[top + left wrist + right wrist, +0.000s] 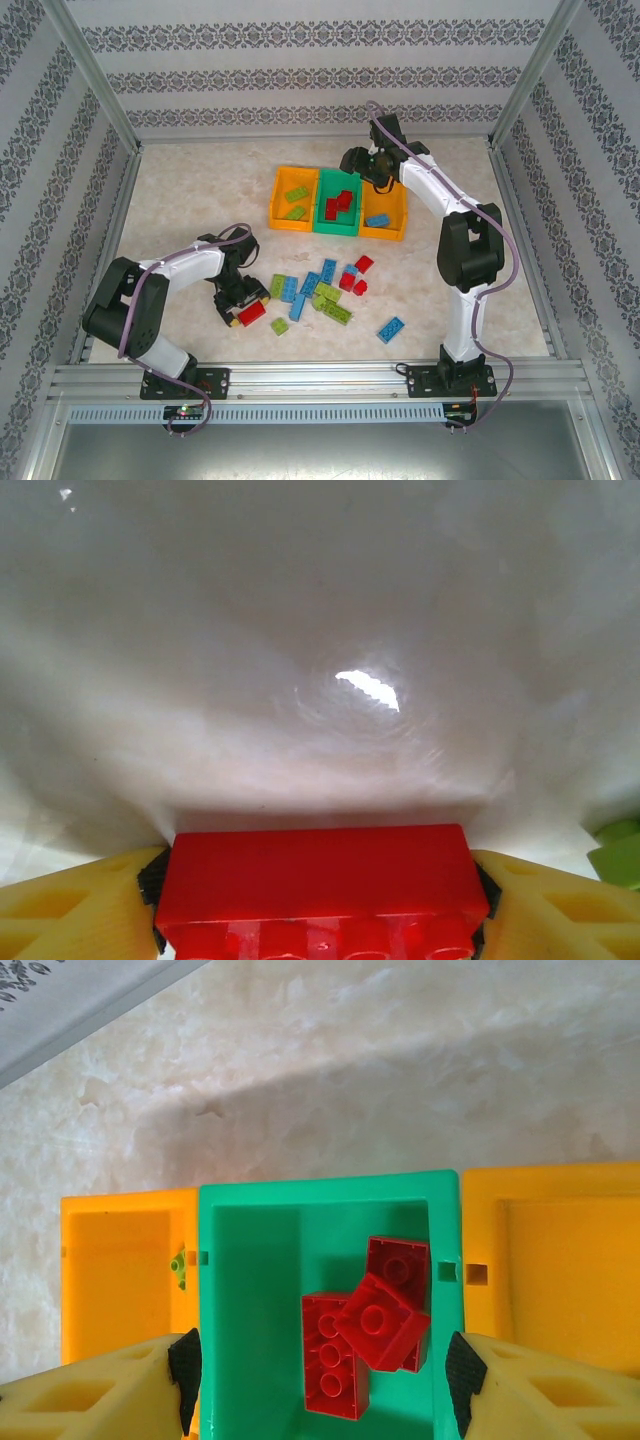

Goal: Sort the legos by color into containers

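Left claw [320, 910] pinches a red studded plastic brick [315, 865], probably for the green plastic bin [330, 1182] under the released right claw [320, 1385].

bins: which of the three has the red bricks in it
The green bin in the middle, between two orange ones. It holds red bricks; the left orange bin holds lime green bricks, the right orange bin a blue brick.

Red lego [320, 880] gripped, red bricks [365, 1335] in green bin [250, 1290]
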Robot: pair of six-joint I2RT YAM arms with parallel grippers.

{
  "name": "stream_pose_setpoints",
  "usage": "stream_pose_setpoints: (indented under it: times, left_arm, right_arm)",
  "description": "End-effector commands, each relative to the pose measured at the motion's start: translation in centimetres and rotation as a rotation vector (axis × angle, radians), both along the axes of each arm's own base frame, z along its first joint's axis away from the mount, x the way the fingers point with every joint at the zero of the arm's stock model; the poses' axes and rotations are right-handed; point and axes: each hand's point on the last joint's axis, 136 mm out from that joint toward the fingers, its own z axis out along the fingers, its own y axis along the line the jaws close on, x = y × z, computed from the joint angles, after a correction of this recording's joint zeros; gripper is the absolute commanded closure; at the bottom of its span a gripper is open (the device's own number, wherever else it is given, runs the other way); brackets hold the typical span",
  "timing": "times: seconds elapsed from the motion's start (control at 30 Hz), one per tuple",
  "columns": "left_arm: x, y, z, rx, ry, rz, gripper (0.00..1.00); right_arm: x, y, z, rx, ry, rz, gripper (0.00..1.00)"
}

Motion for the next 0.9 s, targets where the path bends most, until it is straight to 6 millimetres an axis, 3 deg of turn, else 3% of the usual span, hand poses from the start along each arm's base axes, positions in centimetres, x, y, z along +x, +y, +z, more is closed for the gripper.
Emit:
stream_pose_setpoints:
  times: [0.0,0.27,0.57,0.7,0.87]
  left_arm:
    - [0.8,0.5,-0.3,0.049,-0.043,-0.038,0.27]
    - [1.4,0.8,0.1,0.070,-0.070,-0.043,0.40]
    - [3.6,1.1,3.7,0.104,-0.163,-0.093,0.44]
    - [6.0,0.7,6.3,0.107,-0.248,-0.147,0.44]
    - [11.6,-2.2,9.8,0.033,-0.409,-0.224,0.45]
  right_arm:
    - [-0.5,-0.2,0.7,-0.009,-0.002,0.003,0.32]
    - [-0.3,-0.5,0.9,-0.016,-0.004,-0.007,0.31]
    - [0.4,-0.4,1.4,-0.003,-0.018,-0.013,0.32]
    - [0.4,-1.4,1.2,-0.019,-0.016,-0.019,0.31]
    - [-0.1,-3.1,0.4,-0.035,0.004,-0.034,0.31]
